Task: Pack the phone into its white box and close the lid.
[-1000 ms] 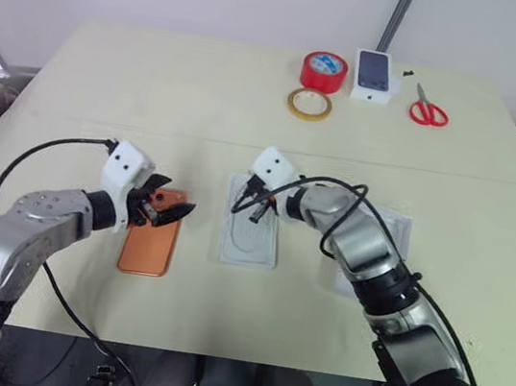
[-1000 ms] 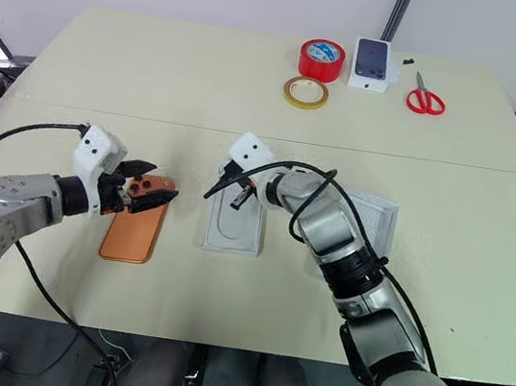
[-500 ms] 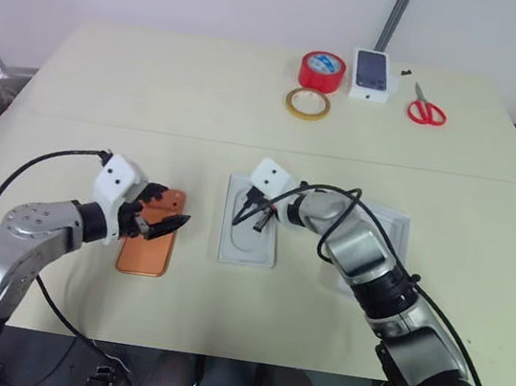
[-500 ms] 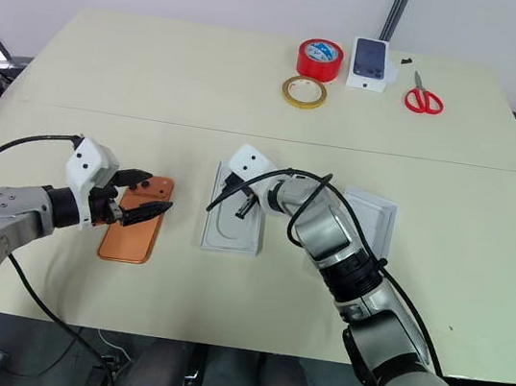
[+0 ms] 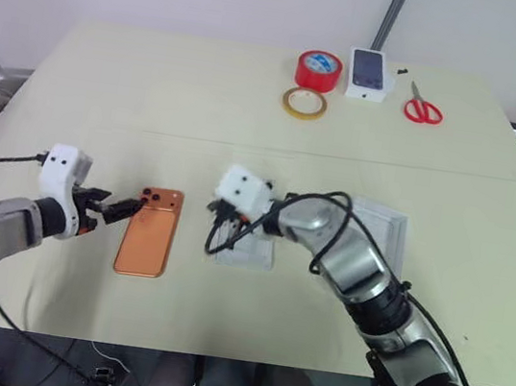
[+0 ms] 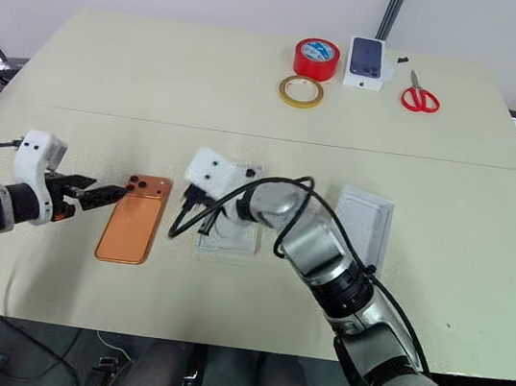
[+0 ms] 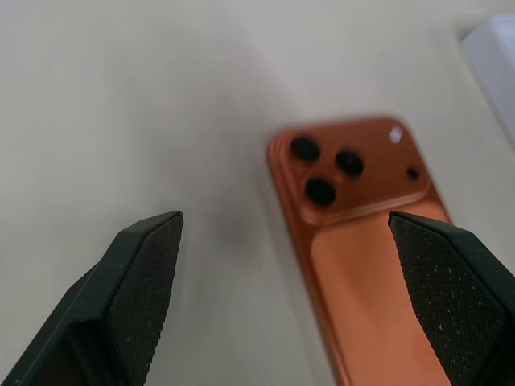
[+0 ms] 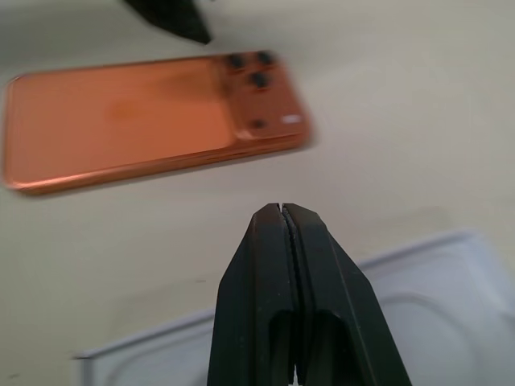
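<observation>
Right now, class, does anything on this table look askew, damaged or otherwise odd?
Nothing stands out. The phone lies flat, back up, on the table; the tape rolls, small box and scissors sit tidily at the far edge.

The right arm covers part of the lid near the table's middle, but its faint inner outline can be made out in the right wrist view. The white box, to the right of it, has its near end hidden behind the same arm. In the left wrist view the phone is blurred and its near end runs off the picture's edge. The print on the small box at the far edge is too small to read.
</observation>
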Robot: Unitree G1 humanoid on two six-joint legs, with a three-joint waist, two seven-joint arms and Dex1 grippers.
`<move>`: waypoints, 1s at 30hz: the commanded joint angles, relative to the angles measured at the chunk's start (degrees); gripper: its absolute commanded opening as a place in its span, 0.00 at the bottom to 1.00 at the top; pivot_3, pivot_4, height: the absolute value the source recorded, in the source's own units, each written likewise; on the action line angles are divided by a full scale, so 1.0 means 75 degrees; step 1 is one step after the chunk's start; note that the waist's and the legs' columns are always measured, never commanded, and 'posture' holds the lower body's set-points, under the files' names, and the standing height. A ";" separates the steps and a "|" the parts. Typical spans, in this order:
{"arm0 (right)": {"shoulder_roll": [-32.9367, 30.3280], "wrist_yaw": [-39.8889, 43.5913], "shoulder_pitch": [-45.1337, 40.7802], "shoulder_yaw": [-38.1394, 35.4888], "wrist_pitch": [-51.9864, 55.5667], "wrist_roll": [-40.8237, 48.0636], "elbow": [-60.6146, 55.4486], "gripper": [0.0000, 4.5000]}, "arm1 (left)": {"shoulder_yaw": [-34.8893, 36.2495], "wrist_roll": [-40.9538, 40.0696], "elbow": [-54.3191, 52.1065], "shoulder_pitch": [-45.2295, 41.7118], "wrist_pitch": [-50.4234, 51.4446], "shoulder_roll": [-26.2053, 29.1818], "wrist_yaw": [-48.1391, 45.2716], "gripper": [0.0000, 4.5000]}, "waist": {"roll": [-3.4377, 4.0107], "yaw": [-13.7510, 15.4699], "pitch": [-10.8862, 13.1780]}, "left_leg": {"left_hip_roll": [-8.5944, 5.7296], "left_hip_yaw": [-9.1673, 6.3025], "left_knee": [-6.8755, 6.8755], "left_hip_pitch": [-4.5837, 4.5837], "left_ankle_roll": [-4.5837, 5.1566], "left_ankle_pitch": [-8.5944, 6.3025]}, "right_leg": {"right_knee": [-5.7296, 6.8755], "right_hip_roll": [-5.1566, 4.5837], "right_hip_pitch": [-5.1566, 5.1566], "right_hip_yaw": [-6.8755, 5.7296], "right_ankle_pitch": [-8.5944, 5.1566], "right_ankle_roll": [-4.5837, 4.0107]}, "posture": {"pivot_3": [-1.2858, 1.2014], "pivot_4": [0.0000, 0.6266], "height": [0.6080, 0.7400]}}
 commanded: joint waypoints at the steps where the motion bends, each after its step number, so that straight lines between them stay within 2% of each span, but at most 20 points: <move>1: 0.0130 0.0202 -0.0465 0.0389 0.0068 -0.0148 0.0184 0.00 | 0.0599 -0.0429 -0.0255 -0.0102 0.0950 -0.0186 0.0301 0.96 | -0.0002 -0.0018 -0.0001 | 0.0000 0.0000 0.0000 0.0000 0.0000 0.0000 | 0.0000 0.0000 0.0000 0.0000 0.0000 0.0000 | 0.52 0.24 1.00; 5: 0.0371 0.0308 -0.0685 0.0747 0.0206 -0.0200 0.0570 0.00 | 0.0515 -0.0806 -0.0567 -0.0136 0.2175 -0.0462 0.0391 0.96 | -0.0005 -0.0049 -0.0005 | 0.0000 -0.0003 0.0000 0.0001 -0.0002 0.0001 | 0.0001 0.0000 0.0000 -0.0002 0.0000 0.0000 | 0.52 0.24 1.00; 9: 0.0457 0.0452 -0.0870 0.1233 0.0188 -0.0436 0.0859 0.00 | 0.0708 -0.1189 -0.0829 -0.0242 0.2792 -0.1227 0.0584 0.96 | -0.0005 -0.0044 -0.0009 | -0.0002 -0.0002 0.0001 0.0002 -0.0019 0.0011 | 0.0002 -0.0002 0.0001 -0.0001 0.0000 0.0000 | 0.52 0.24 1.00; 14: 0.0683 0.0501 -0.1016 0.1538 0.0137 -0.0635 0.1236 0.00 | 0.0503 -0.1960 -0.0999 -0.0132 0.2811 -0.1813 0.1033 0.96 | -0.0003 -0.0017 -0.0023 | -0.0005 -0.0003 0.0002 0.0008 -0.0023 0.0013 | 0.0000 -0.0007 0.0010 -0.0002 0.0000 0.0000 | 0.52 0.24 1.00; 22: 0.0625 0.0572 -0.0960 0.1460 0.0122 -0.0809 0.1215 0.00 | 0.0112 -0.3049 -0.1077 -0.0188 0.2811 -0.2552 0.1954 0.96 | -0.0005 0.0114 -0.0055 | -0.0012 -0.0004 0.0004 0.0017 -0.0023 0.0013 | -0.0004 -0.0014 0.0019 -0.0002 0.0000 0.0001 | 0.52 0.24 1.00; 26: 0.0550 0.0582 -0.0926 0.1388 0.0127 -0.0849 0.1215 0.00 | 0.0209 -0.3644 -0.0918 -0.0292 0.2811 -0.2740 0.2395 0.96 | -0.0009 0.0156 -0.0062 | -0.0017 -0.0004 0.0010 0.0018 -0.0021 0.0011 | -0.0009 -0.0020 0.0030 -0.0003 0.0001 0.0001 | 0.52 0.24 1.00; 30: 0.0525 0.0560 -0.0874 0.1374 0.0136 -0.0866 0.1203 0.00 | 0.0370 -0.4126 -0.0658 -0.0420 0.2811 -0.2598 0.2758 0.96 | -0.0009 0.0148 -0.0062 | -0.0017 -0.0008 0.0009 0.0018 -0.0022 0.0012 | -0.0008 -0.0018 0.0027 -0.0004 0.0001 0.0001 | 0.52 0.24 1.00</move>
